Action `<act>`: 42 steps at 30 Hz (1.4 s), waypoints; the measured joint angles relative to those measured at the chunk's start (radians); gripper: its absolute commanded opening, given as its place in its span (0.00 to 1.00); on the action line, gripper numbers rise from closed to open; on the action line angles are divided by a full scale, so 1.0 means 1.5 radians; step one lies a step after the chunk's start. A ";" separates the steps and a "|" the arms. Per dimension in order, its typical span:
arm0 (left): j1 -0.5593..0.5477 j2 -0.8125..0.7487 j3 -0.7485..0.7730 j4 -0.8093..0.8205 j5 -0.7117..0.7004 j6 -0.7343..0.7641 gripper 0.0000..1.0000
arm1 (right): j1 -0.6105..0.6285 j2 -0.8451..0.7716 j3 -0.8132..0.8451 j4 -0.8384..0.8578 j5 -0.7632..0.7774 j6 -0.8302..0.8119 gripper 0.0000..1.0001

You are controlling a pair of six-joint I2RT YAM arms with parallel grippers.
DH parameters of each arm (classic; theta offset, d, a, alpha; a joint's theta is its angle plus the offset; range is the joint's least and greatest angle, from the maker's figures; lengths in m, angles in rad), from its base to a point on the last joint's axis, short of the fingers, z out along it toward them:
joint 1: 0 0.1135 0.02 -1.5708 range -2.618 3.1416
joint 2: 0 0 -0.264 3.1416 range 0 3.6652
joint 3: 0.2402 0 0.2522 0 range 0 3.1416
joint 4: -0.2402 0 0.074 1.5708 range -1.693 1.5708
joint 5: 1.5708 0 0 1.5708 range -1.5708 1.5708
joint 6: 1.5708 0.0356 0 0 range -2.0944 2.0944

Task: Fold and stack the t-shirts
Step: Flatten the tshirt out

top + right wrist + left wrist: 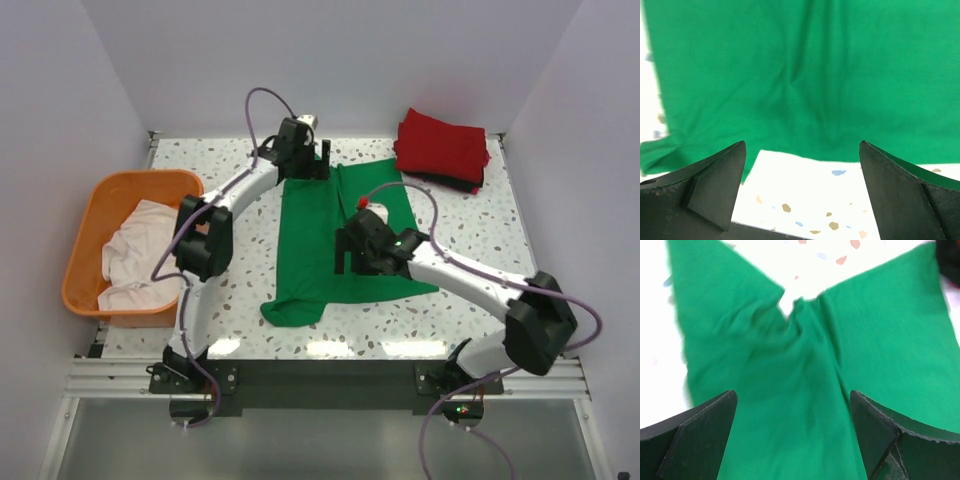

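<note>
Left arm [228, 196]: upper link upright from the base, elbow bent, forearm reaching away and to the right. Left end effector [322, 160] points down, fingers [705, 425] set wide apart. Right arm [470, 282]: elbow out at near right, forearm running leftward. Right end effector [347, 256] sits low, fingers [715, 185] likewise spread.
</note>
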 measured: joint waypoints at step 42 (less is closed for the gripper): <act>-0.382 -0.633 -0.882 -0.095 -0.234 -0.697 0.92 | -0.162 -0.260 -0.192 -0.066 0.046 0.017 0.99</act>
